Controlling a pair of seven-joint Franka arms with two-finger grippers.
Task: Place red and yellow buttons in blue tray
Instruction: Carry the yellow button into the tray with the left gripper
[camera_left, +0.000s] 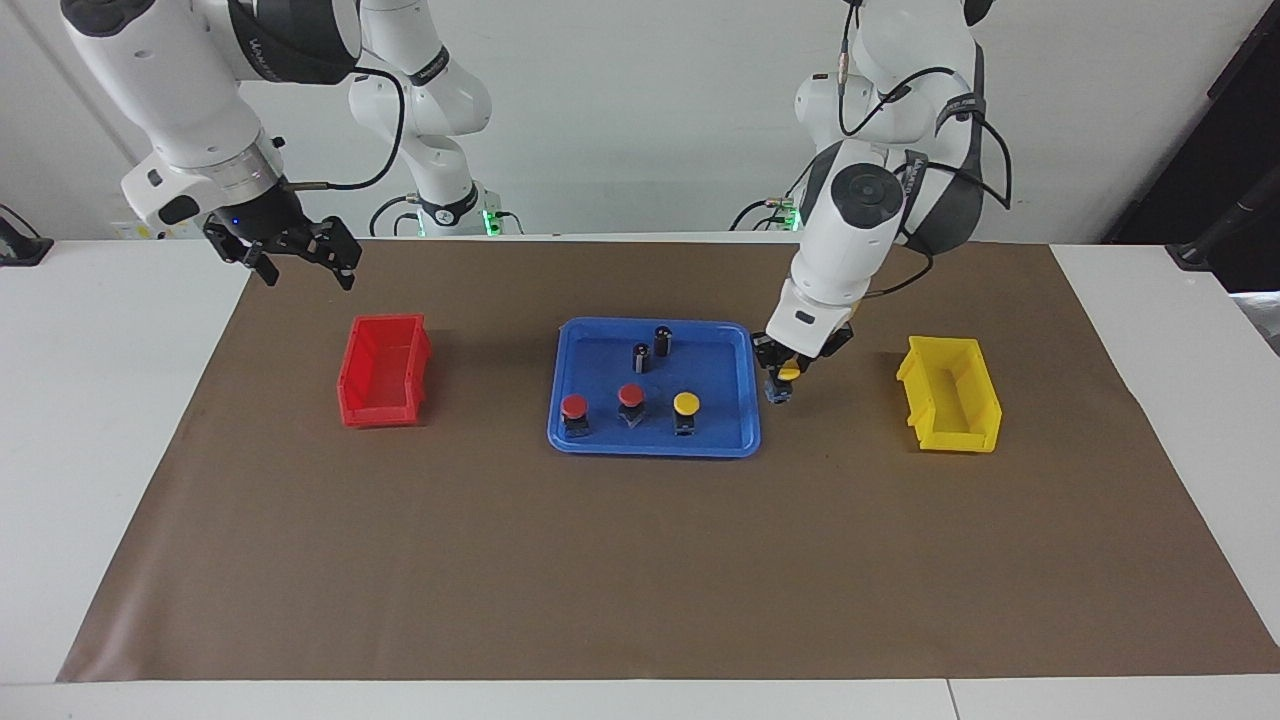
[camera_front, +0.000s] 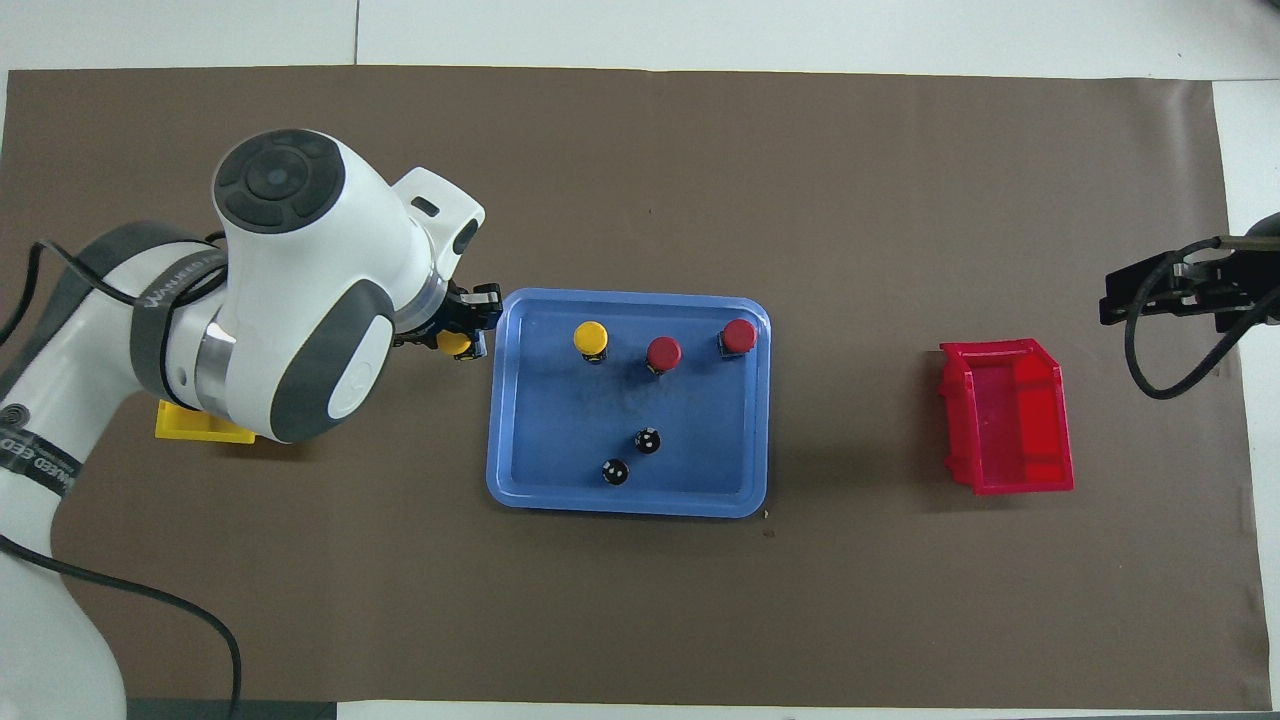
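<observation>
Facing view shows the left gripper (camera_left: 786, 378) closed on a yellow button (camera_left: 789, 374) just outside the blue tray (camera_left: 738, 440) rim, toward the left arm's end; three buttons (camera_left: 630, 396) stand inside; the right gripper (camera_left: 300, 255) waits, fingers apart, near the red bin (camera_left: 385, 372)

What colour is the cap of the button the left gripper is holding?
Yellow. The button in the left gripper shows best in the overhead view.

Plain white wall (camera_left: 650, 120), white table (camera_left: 110, 400) under a brown mat (camera_left: 640, 560), even light.
</observation>
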